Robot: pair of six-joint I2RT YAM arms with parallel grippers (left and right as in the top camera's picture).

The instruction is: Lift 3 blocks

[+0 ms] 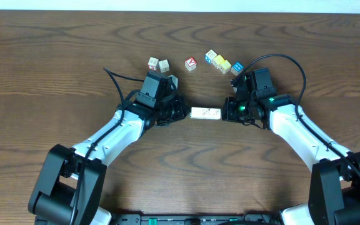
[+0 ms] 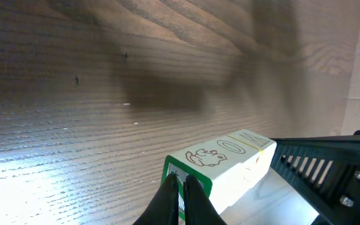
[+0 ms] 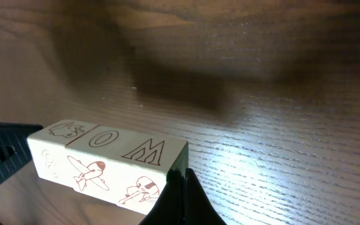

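Three cream-white blocks (image 1: 205, 113) form a tight row, end to end, between my two grippers. My left gripper (image 1: 187, 112) is shut, its closed tips pressing the row's left end. My right gripper (image 1: 225, 112) is shut too and presses the right end. In the left wrist view the blocks (image 2: 230, 162) show a green-edged end face against my left gripper (image 2: 181, 187), with the right gripper's black body (image 2: 330, 169) beyond. In the right wrist view the blocks (image 3: 105, 162) carry an O, an M and drawings, with my right gripper (image 3: 180, 187) at their end. The row's shadow lies apart on the table, so it appears raised.
Several loose cubes lie behind the grippers: a red-marked one (image 1: 153, 64) beside a plain one (image 1: 164, 65), a red one (image 1: 191, 63), and a cluster with yellow (image 1: 224, 65) and blue (image 1: 237, 67) faces. Black cables arc over both arms.
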